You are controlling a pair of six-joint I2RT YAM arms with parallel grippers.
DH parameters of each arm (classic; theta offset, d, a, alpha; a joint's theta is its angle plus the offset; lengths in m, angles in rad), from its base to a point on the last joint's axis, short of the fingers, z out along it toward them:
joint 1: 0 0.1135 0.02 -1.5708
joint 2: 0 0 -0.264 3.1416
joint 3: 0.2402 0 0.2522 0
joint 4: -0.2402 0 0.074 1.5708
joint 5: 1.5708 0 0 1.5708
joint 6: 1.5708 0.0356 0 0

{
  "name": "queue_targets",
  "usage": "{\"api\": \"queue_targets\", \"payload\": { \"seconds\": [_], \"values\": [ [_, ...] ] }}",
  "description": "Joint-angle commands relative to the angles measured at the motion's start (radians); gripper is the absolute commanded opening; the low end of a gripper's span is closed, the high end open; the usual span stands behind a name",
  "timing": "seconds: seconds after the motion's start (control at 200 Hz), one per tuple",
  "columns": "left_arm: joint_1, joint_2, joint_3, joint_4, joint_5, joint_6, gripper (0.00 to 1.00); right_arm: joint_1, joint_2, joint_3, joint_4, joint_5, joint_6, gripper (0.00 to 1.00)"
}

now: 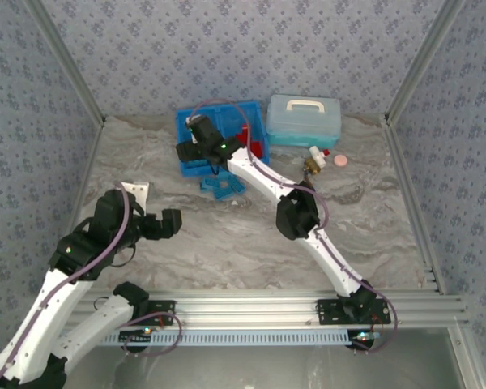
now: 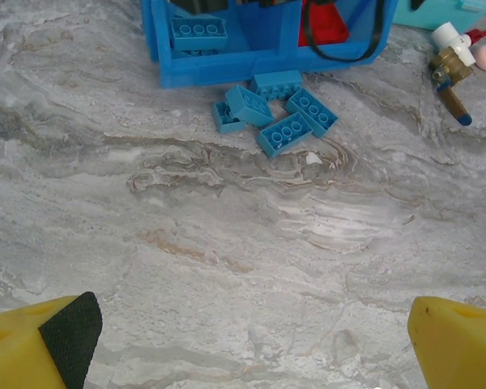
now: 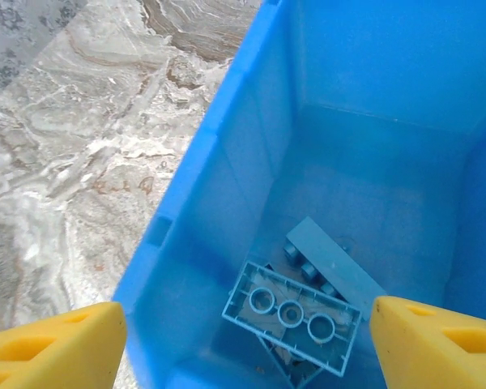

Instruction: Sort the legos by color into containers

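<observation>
Right tool [image 3: 243, 344] released above tray [image 3: 202, 146], left tool [image 2: 251, 344] released; we fear legos [image 2: 275, 109] upper-centre, tight beside tray wall, block a finger

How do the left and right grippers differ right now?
The left gripper hangs over bare table, short of the loose blue legos; the right gripper hangs over a tray compartment holding other blue legos. The left is tucked near its base; the right is reached far out. Both are open and empty.

A pale-blue lidded case [image 1: 304, 121] stands near a brass-and-white fitting [image 1: 314, 160] — pink disc [image 1: 338, 160] just beside it.
</observation>
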Motion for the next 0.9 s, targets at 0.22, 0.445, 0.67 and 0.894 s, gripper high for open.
{"api": "queue_targets", "payload": {
  "seconds": [0.22, 0.445, 0.67, 0.894],
  "values": [
    [-0.007, 0.29, -0.007, 0.199, 0.031, -0.047, 0.98, -0.022, -0.71, -0.733, 0.17, 0.016, 0.0, 0.82],
    [-0.066, 0.638, 0.109, 0.311, -0.017, -0.073, 0.95, -0.055, -1.136, -1.285, 0.253, 0.057, 0.062, 0.86],
    [-0.112, 0.961, 0.257, 0.436, 0.037, 0.178, 0.82, -0.061, -1.383, -1.549, 0.247, 0.11, 0.062, 0.92],
    [-0.076, 1.216, 0.447, 0.386, 0.094, 0.397, 0.73, -0.074, -1.445, -1.557, 0.205, 0.114, 0.044, 0.94]
  ]
}}
